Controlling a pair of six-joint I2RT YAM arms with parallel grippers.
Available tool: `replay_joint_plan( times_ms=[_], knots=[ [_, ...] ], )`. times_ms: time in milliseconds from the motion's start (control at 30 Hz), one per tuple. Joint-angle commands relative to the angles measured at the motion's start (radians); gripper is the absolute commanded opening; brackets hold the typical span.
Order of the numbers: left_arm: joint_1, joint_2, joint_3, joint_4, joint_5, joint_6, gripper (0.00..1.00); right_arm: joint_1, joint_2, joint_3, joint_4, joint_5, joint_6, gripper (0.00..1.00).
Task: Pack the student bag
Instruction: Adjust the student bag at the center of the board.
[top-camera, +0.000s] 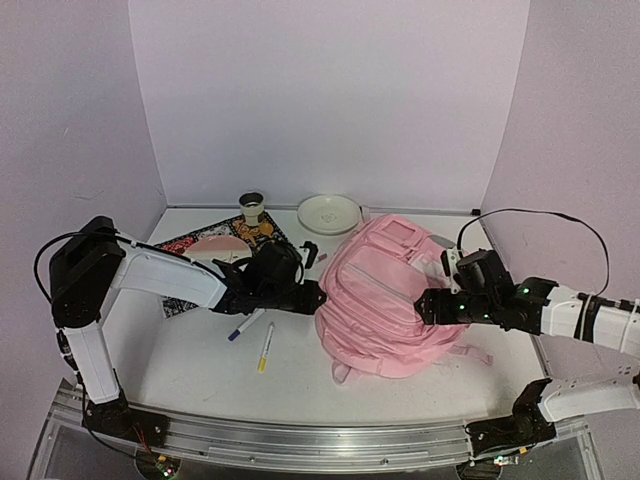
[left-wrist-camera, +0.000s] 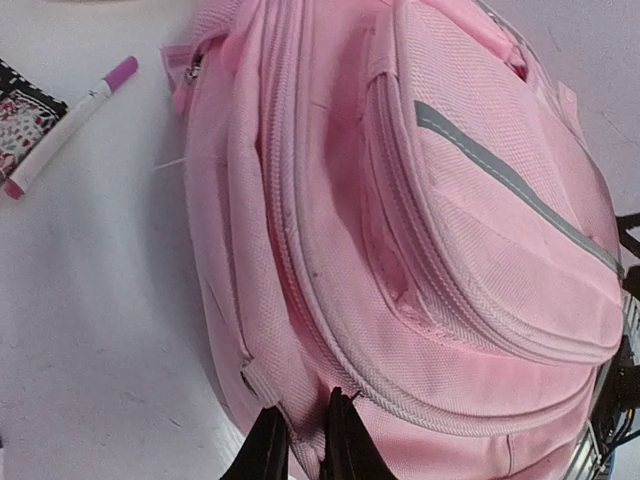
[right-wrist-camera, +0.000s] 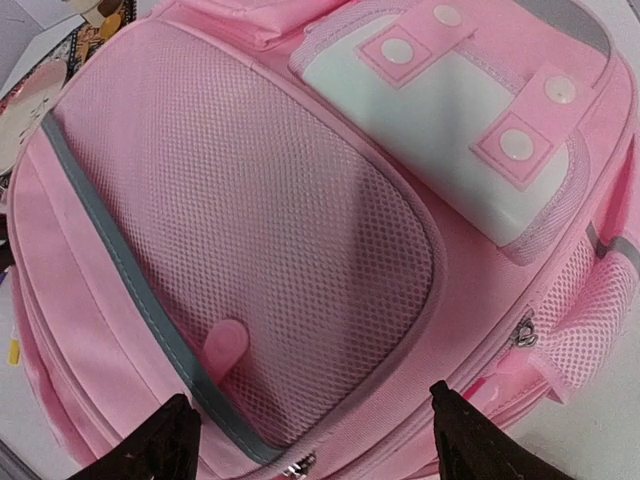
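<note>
The pink student bag (top-camera: 385, 300) lies in the middle of the table, front pockets up. My left gripper (top-camera: 318, 297) is at its left edge. In the left wrist view the left gripper (left-wrist-camera: 305, 445) is shut on a fold of the bag's (left-wrist-camera: 450, 230) pink fabric beside the zip seam. My right gripper (top-camera: 425, 305) is at the bag's right side. In the right wrist view the right gripper (right-wrist-camera: 312, 420) is open wide, its fingers spread just over the mesh pocket (right-wrist-camera: 270, 220) of the bag, holding nothing. The white buckle patch (right-wrist-camera: 440, 130) lies beyond it.
A blue-capped marker (top-camera: 245, 325) and a yellow pen (top-camera: 266, 347) lie on the table left of the bag. A pink-capped marker (left-wrist-camera: 70, 120) lies near a patterned cloth (top-camera: 185, 248). A white plate (top-camera: 328, 212) and a small cup (top-camera: 251, 207) stand at the back.
</note>
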Motion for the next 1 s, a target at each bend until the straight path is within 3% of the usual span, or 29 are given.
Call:
replay_joint_plan(
  times_ms=[0,200,467,667,967],
  knots=[
    [0.019,0.004,0.087,-0.008,-0.054,0.121,0.17,-0.001,-0.030,0.035,-0.012,-0.035,0.009,0.79],
    [0.047,0.083,0.176,-0.019,-0.094,0.195,0.20,-0.001,-0.027,0.029,-0.014,-0.047,0.011,0.76],
    [0.062,0.150,0.241,-0.020,-0.159,0.280,0.35,-0.001,-0.015,0.019,0.008,-0.015,0.048,0.76],
    [0.059,0.046,0.181,-0.009,-0.189,0.273,0.53,-0.009,-0.015,0.023,0.042,0.084,0.107,0.76],
    [-0.026,-0.140,0.049,0.009,-0.270,0.270,0.68,-0.049,0.096,0.065,0.124,0.094,0.171,0.72]
  ],
)
